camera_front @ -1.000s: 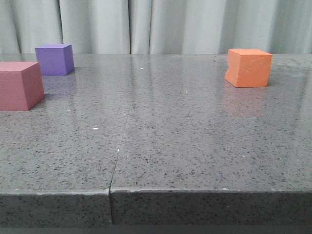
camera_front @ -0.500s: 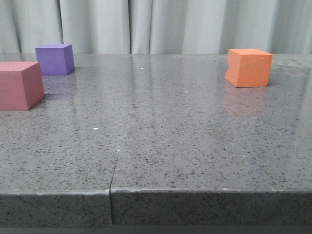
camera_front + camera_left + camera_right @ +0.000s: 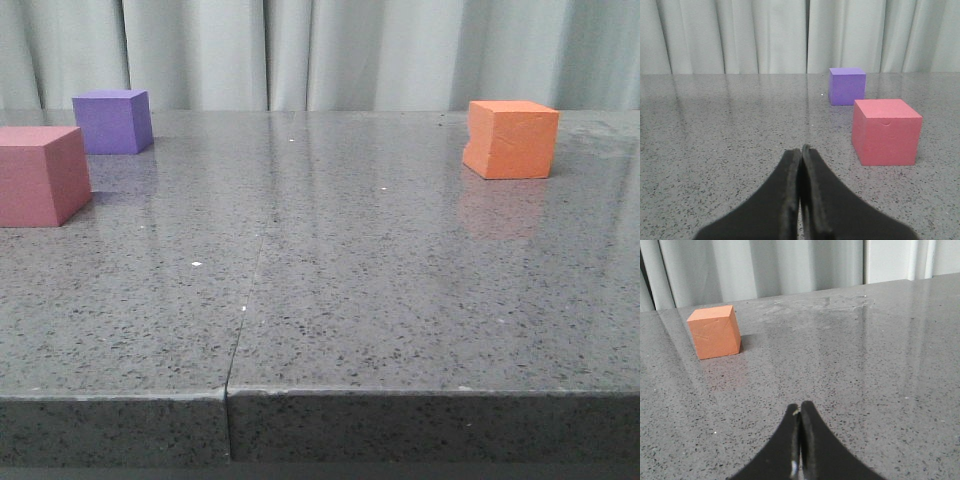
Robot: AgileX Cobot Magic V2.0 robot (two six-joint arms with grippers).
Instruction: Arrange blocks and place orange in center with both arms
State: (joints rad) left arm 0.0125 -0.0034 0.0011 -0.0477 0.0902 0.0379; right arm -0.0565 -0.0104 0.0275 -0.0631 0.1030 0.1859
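Observation:
The orange cube sits at the far right of the grey table; it also shows in the right wrist view. The pink-red cube sits at the left edge, with the purple cube behind it. In the left wrist view the pink-red cube is nearer and the purple cube is farther. My left gripper is shut and empty, short of the pink-red cube and to one side. My right gripper is shut and empty, well short of the orange cube. Neither gripper shows in the front view.
The grey speckled table has a seam running from its front edge toward the back. A pale curtain hangs behind the table's far edge.

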